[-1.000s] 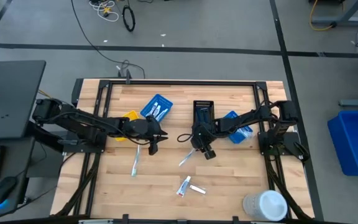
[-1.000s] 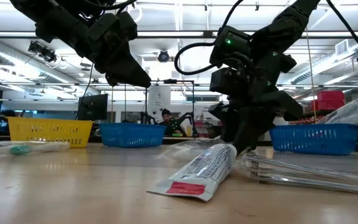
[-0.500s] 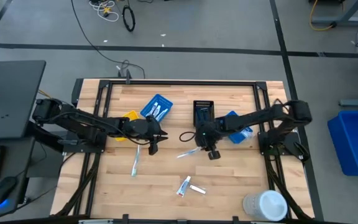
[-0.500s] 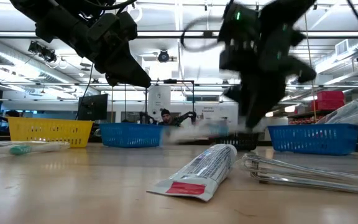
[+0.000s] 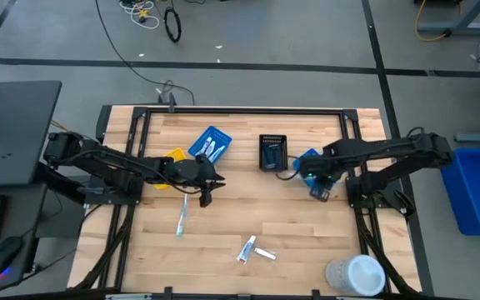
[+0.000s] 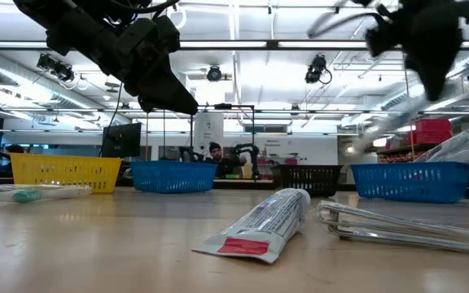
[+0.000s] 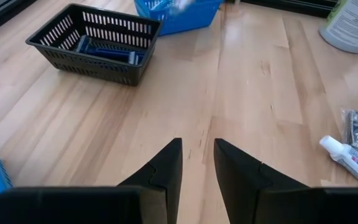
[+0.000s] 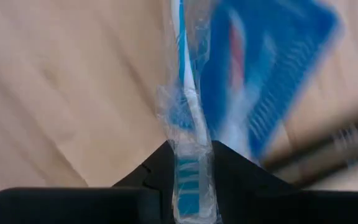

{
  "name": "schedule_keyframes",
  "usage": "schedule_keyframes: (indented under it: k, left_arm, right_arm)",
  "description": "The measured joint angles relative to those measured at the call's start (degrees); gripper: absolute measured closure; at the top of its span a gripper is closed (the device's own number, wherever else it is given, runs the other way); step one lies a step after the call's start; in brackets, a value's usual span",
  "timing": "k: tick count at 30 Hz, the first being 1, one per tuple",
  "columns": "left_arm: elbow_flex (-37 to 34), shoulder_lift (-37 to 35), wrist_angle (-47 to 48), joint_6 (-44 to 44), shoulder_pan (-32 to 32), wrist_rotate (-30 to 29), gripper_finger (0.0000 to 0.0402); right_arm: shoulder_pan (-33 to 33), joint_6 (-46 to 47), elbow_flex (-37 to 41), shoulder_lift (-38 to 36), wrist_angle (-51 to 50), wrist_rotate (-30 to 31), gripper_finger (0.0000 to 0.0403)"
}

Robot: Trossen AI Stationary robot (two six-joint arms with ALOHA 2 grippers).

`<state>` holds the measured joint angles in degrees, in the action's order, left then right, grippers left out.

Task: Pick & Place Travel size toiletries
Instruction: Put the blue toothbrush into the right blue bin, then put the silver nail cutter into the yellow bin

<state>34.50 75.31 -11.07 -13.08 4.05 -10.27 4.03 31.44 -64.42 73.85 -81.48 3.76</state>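
1. Holding a wrapped toothbrush (image 8: 188,155), my right gripper (image 5: 318,184) has its fingers (image 8: 154,171) closed tight on the bristle end; the brush sticks straight out ahead of the fingertips in its clear sleeve.
2. Just past those fingertips is the blue bin (image 5: 308,157) at the right side of the tabletop (image 5: 307,242), and my right fingers sit over its near edge.
3. In the low view my right arm shows blurred, high above the right-hand blue bin (image 6: 412,181).
4. My left gripper (image 5: 206,193) hangs above the middle-left of the tabletop, its fingers (image 7: 165,167) slightly parted with only a narrow gap, and nothing between them.
5. Ahead of my left fingers and off to one side stands the black bin (image 7: 92,42), with dark blue items lying inside it.
6. Farther off to the other side of my left fingers lie a toothpaste tube (image 7: 347,158) and a small wrapped item (image 7: 353,124), touching the bare wood.
7. Near my left fingers in the high view a second toothbrush (image 5: 182,215) lies flat on the wood.
8. A second blue bin (image 5: 210,143) with white items in it and a yellow bin (image 5: 173,157) sit just behind my left fingers.
9. A white round container (image 5: 355,274) stands at the tabletop's near right corner, well apart from both pairs of fingers.
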Motion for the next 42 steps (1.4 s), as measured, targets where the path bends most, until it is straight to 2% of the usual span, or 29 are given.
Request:
schedule_keyframes:
  k: [4, 9, 15, 17, 22, 29, 35, 42]
  left_arm:
    - [0.0, 0.0, 0.0, 0.0, -0.02, -1.11, 0.0303]
    - [0.0, 0.0, -0.01, 0.0, 0.0, -1.11, 0.0303]
    - [0.0, 0.0, -0.02, 0.0, -0.01, -1.11, 0.0303]
    - [0.0, 0.0, 0.0, 0.0, -0.01, -1.11, 0.0303]
    - [0.0, 0.0, -0.04, -0.02, 0.0, -1.11, 0.0303]
    - [0.0, 0.0, -0.04, -0.02, -0.02, -1.11, 0.0303]
    - [0.0, 0.0, -0.06, -0.02, -0.02, -1.84, 0.0303]
    - [0.0, 0.0, -0.09, -3.43, -0.02, -2.61, 0.0303]
  right_arm:
    - [0.02, 11.8, 2.3, -0.85, -8.63, 3.9, 0.0308]
    - [-0.77, 17.64, 6.19, -0.54, -5.81, 5.32, 0.0307]
    - [-2.53, 16.98, 9.9, -0.4, -2.46, 5.71, 0.0303]
    - [-2.93, 13.77, 10.36, -0.4, -1.13, 6.07, 0.0296]
    - [-3.22, 6.36, 10.86, -0.4, 2.54, 8.72, 0.0262]
    - [-3.43, 7.59, 10.86, -0.4, 4.84, 7.11, 0.0207]
    - [-2.11, 4.27, 10.86, -0.4, 15.34, 4.6, 0.019]
    - [-0.04, -7.6, 10.86, -0.4, 40.58, 4.53, 0.0198]
